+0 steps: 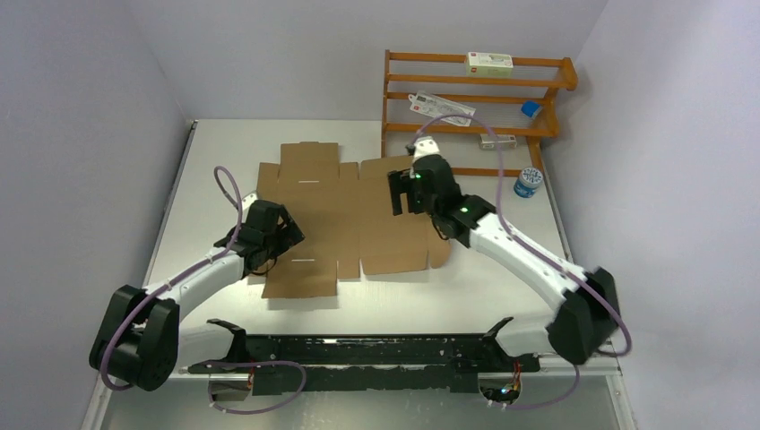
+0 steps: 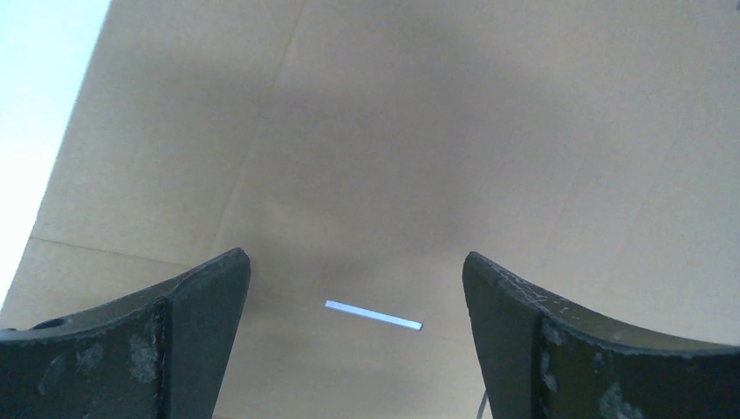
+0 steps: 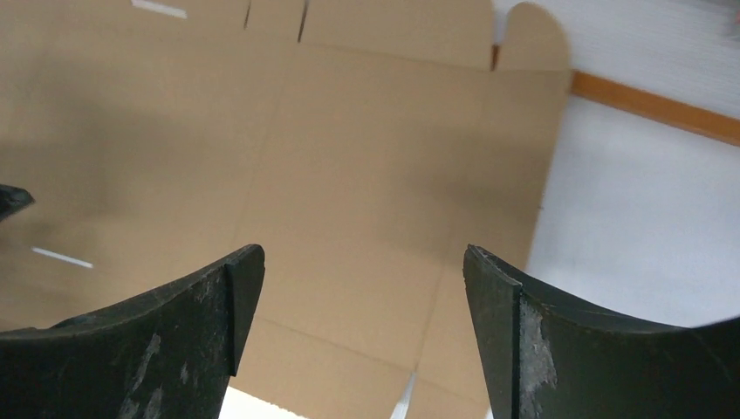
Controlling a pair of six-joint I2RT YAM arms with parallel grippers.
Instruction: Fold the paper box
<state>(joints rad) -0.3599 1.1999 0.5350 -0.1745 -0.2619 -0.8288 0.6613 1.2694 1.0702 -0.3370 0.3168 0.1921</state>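
Cardboard, plain brown corrugated stuff: the paper box (image 1: 358,224) is lying completely flat and unfolded in the middle of the tabletop (image 1: 224,152), flaps sticking out on all sides. At the left, the left end effector (image 1: 287,235) hangs over the sheet's 9 o'clock side. Its jaws are spread wide with nothing between them, and a thin slit (image 2: 373,315) shows right under the gap in its wrist view. I can't tell if it's touching the board or just above it. Over at roughly 2 o'clock on the sheet, the right end effector (image 1: 401,193) is just as wide open and just as empty. It looks across the panels toward a rounded tab (image 3: 532,35) on the edge. Past that, at 1 o'clock on the tabletop, is a wooden rack (image 1: 475,98) that isn't part of the job. My guess on handling is that it's very light, stiff across each panel, and happy to hinge along the scored creases. It probably also skates on that smooth surface if you shove it from one side. Lying flat leaves little to pinch, so I'd go for an outer flap edge, get a finger under it and lift along the crease. The other arm would pin the middle panel. Squeeze too hard and corrugated dents.
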